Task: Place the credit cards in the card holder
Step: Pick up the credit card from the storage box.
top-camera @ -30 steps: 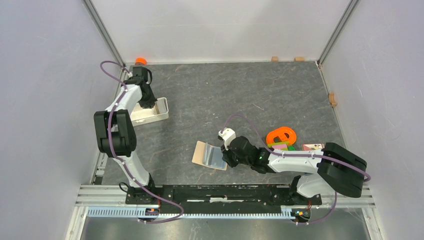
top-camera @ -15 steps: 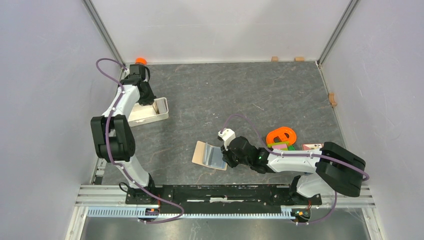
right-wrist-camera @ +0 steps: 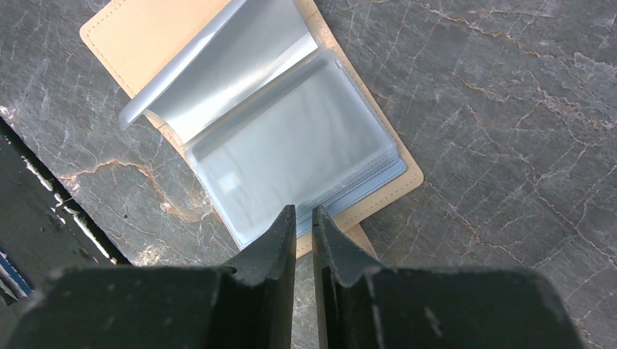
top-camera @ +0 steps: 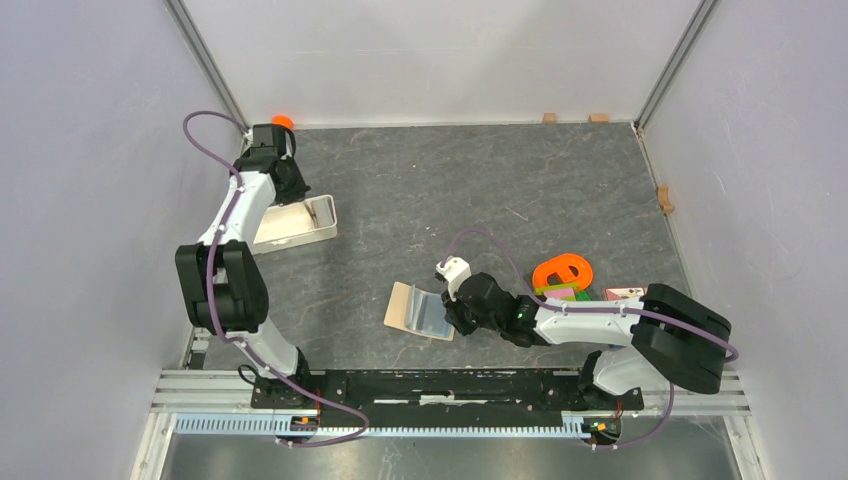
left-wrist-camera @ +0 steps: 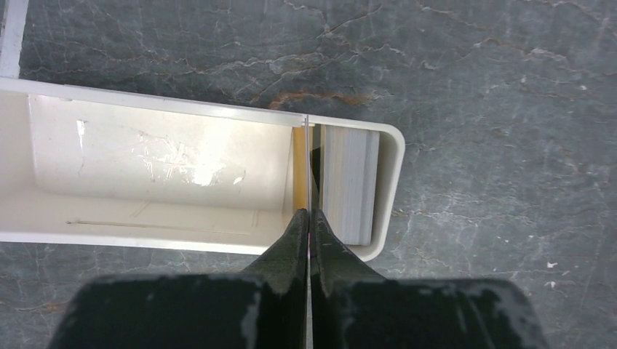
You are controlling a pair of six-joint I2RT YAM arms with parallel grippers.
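Card [left-wrist-camera: 308,167]: thin one, seen edge-on from the left wrist cam, standing upright across the short width of the tray [left-wrist-camera: 145,189], at its right end
Left hand [left-wrist-camera: 308,218]: fingers pinched flat on that card's near edge, no gap showing, so I'd call it a grip
Stack [left-wrist-camera: 349,182]: more cards on edge just right of the pinched one, packed against the tray's end wall
Holder [right-wrist-camera: 145,43]: lying open flat on the surface [right-wrist-camera: 509,109], near the middle front, tan cover down, clear pockets [right-wrist-camera: 291,145] facing up, one leaf lifted
Right hand [right-wrist-camera: 303,214]: narrow slit between the fingers, tips right on the holder's near edge; can't tell if it's pinching the cover or just pressing it down
Which way to go: from the left hand, the holder is off to its right and back toward the arm bases, well apart from the tray
Who's nearer: right arm is at the holder, left arm is the one with a card, so the carry falls to the left
Axis thing: card is vertical, pockets lie flat, so my guess is the card has to tip over and line up with a pocket mouth before sliding in
Pocket mouth: can't really tell which side it opens on
Risk: thin card, edge pinch, could twist on the lift
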